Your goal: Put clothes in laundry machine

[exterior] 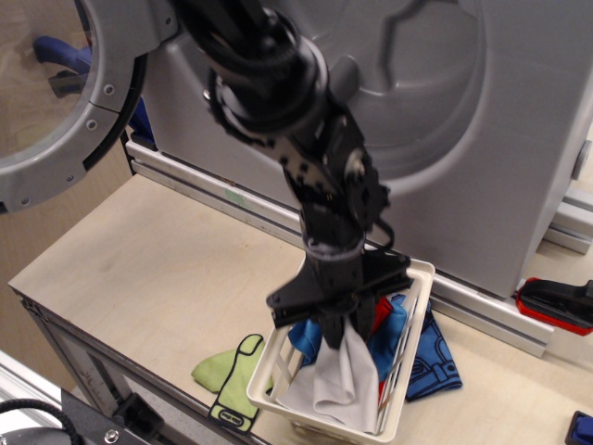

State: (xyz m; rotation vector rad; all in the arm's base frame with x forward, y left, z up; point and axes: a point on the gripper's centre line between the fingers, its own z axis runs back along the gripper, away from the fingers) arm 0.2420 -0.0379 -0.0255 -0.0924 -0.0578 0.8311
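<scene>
**Lifting the grey cloth out of the basket**

I am holding my pincer [335, 326] in the lower middle of the frame, over the white basket [408, 389], with my fingers pinched narrow on the top of the light grey cloth [335, 380]. The cloth is hanging down from the grip, its lower folds appearing to rest inside the basket, so I judge the lift is only partly made.

To do this well I am thinking of rising straight up until the hem clears the basket rim, so the slats are not snagging the fabric or tipping the basket. Then I should be swinging toward the laundry machine [519, 139], whose drum mouth is filling the upper middle of the frame, and letting go only once the cloth is well inside.

More clothes are waiting: blue fabric [394, 329] and a bit of red are lying in the basket beside my grip, a blue garment [435, 366] is lying just right of the basket, and a lime green piece [232, 375] is resting on the table [157, 269] at lower left
</scene>
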